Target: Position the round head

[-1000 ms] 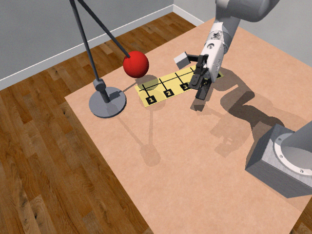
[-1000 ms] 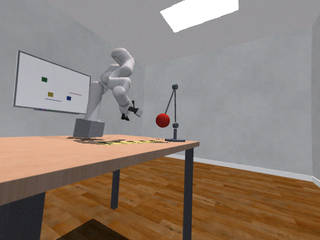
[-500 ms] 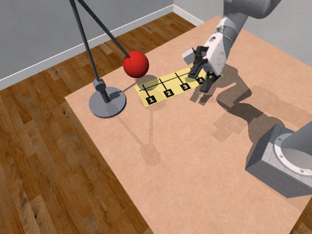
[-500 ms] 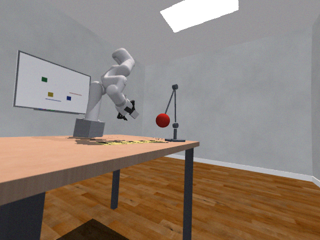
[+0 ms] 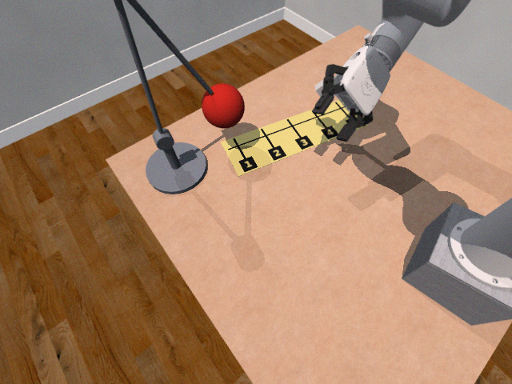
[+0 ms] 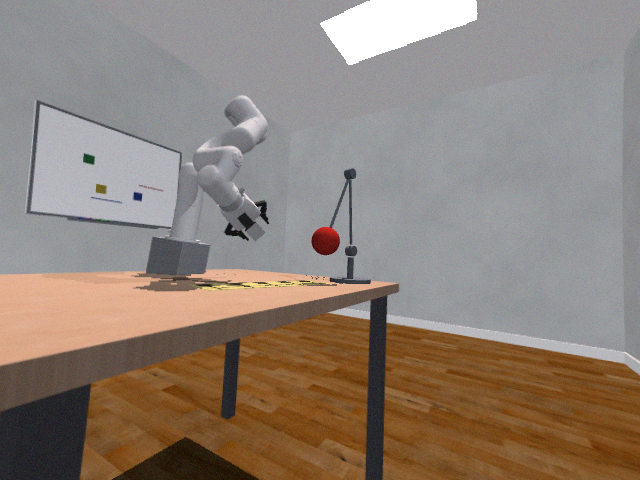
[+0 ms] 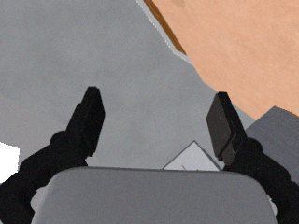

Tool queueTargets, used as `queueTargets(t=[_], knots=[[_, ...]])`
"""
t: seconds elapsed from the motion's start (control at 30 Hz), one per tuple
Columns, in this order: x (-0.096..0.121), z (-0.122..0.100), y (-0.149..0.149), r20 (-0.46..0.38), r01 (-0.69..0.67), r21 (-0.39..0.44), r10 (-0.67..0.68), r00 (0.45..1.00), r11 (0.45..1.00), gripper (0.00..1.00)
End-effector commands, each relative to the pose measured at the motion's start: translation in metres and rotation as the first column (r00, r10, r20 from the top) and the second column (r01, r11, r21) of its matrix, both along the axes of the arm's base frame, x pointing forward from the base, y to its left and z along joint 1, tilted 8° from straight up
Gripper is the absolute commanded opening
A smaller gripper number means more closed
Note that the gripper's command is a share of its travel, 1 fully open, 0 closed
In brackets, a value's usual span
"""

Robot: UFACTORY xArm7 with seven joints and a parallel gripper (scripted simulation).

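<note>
The lamp's round red head (image 5: 223, 106) (image 6: 325, 240) hangs clear of the bench near the mark 1 end of the strip; its exact height and place over the line are hard to tell. The lamp's grey foot (image 5: 159, 182) (image 6: 356, 281) stands on the bench, its lower arm nearly upright and its upper arm sloping down from the elbow joint (image 6: 349, 174). The yellow strip (image 5: 261, 158) shows labels 1 to 4; label 5 is hidden by the gripper. My gripper (image 5: 333, 122) (image 7: 156, 103) is open and empty, raised above the strip's far end, apart from the lamp.
The arm's grey base block (image 5: 458, 268) (image 6: 178, 256) stands on the bench (image 5: 289, 289) (image 6: 103, 310). The lamp's foot is near the bench's edge. A whiteboard (image 6: 62, 170) is on the wall. Shadows of the arm and lamp fall on the bench.
</note>
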State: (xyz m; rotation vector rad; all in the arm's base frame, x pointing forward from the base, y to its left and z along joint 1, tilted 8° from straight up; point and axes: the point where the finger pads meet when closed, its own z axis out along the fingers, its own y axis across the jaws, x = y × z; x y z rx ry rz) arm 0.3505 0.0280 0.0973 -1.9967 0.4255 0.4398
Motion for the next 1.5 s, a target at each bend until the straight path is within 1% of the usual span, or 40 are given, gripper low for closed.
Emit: queueTargets(t=[0.0, 0.07, 0.13, 0.27, 0.43, 0.63, 0.7, 0.93, 1.2, 1.27, 1.47], knots=[[0.005, 0.0, -0.011, -0.044, 0.054, -0.011, -0.054, 0.998, 0.998, 1.0], [0.007, 0.0, -0.017, -0.068, 0.083, -0.018, -0.084, 0.994, 0.996, 1.0], [0.007, 0.0, -0.017, -0.068, 0.083, -0.018, -0.084, 0.994, 0.996, 1.0], [0.008, -0.001, -0.029, -0.117, 0.142, -0.033, -0.145, 0.982, 0.989, 1.0], [0.01, -0.003, -0.044, -0.177, 0.213, -0.057, -0.219, 0.96, 0.976, 1.0], [0.012, -0.004, -0.063, -0.244, 0.294, -0.091, -0.307, 0.92, 0.952, 1.0], [0.012, -0.004, -0.063, -0.244, 0.294, -0.091, -0.307, 0.92, 0.952, 1.0], [0.01, -0.005, -0.084, -0.317, 0.382, -0.137, -0.405, 0.857, 0.914, 1.0], [0.007, -0.006, -0.109, -0.391, 0.471, -0.197, -0.51, 0.766, 0.86, 1.0], [0.007, -0.006, -0.109, -0.391, 0.471, -0.197, -0.51, 0.766, 0.86, 1.0], [0.001, -0.005, -0.127, -0.438, 0.53, -0.248, -0.581, 0.686, 0.811, 1.0]])
